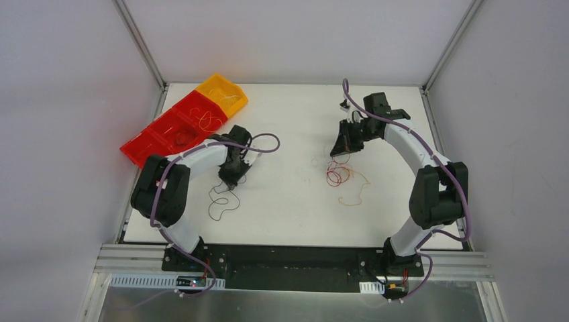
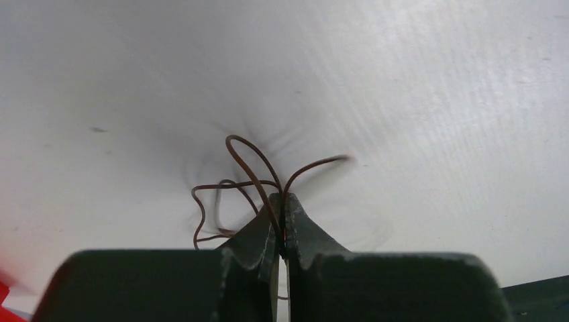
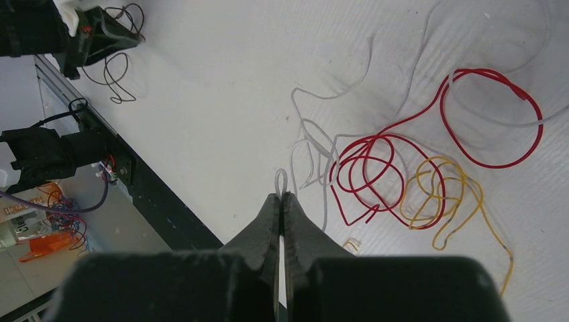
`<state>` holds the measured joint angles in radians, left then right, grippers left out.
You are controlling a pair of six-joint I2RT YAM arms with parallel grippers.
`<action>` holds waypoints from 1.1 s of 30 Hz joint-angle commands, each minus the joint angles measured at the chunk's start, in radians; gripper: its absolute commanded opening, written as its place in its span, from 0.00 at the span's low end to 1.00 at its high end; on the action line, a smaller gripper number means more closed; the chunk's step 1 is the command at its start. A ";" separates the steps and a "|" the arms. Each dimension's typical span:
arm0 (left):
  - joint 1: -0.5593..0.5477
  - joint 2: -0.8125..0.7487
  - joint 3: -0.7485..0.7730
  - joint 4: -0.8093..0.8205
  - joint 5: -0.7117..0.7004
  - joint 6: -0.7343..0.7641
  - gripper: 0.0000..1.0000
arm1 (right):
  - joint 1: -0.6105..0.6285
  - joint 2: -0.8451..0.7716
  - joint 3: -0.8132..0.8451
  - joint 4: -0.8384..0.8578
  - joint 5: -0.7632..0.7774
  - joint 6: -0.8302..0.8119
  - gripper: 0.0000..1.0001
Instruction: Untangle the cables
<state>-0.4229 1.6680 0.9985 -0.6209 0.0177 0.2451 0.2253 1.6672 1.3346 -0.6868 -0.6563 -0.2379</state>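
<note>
My left gripper (image 1: 235, 176) is shut on a dark brown wire (image 2: 245, 164), which is pinched between the fingertips in the left wrist view (image 2: 282, 201). The wire's loops trail on the table toward the near side (image 1: 221, 201). My right gripper (image 1: 339, 155) is shut on a small loop of a white wire (image 3: 280, 180) at its tips (image 3: 282, 196). The white wire runs into a loose tangle with a red wire (image 3: 376, 137) and a yellow wire (image 3: 436, 161). That tangle lies just below the right gripper in the top view (image 1: 341, 178).
A row of bins stands at the back left, one orange (image 1: 223, 90) and the others red (image 1: 174, 131), with thin wires inside. The table's near edge and black rail (image 1: 288, 258) lie between the arm bases. Metal frame posts stand at the back corners.
</note>
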 commanded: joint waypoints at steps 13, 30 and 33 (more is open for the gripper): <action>0.412 -0.100 0.757 -0.341 0.244 0.150 0.00 | 0.004 -0.047 0.018 -0.012 0.000 -0.023 0.00; 0.742 0.261 1.062 -0.249 0.345 0.160 0.00 | 0.004 -0.030 0.022 -0.015 0.006 -0.017 0.00; 0.759 0.309 1.046 -0.230 0.343 0.197 0.00 | 0.006 -0.024 0.024 -0.020 0.007 -0.016 0.00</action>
<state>0.3119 1.9594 2.0377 -0.8940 0.3138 0.3878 0.2253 1.6672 1.3346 -0.6865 -0.6514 -0.2470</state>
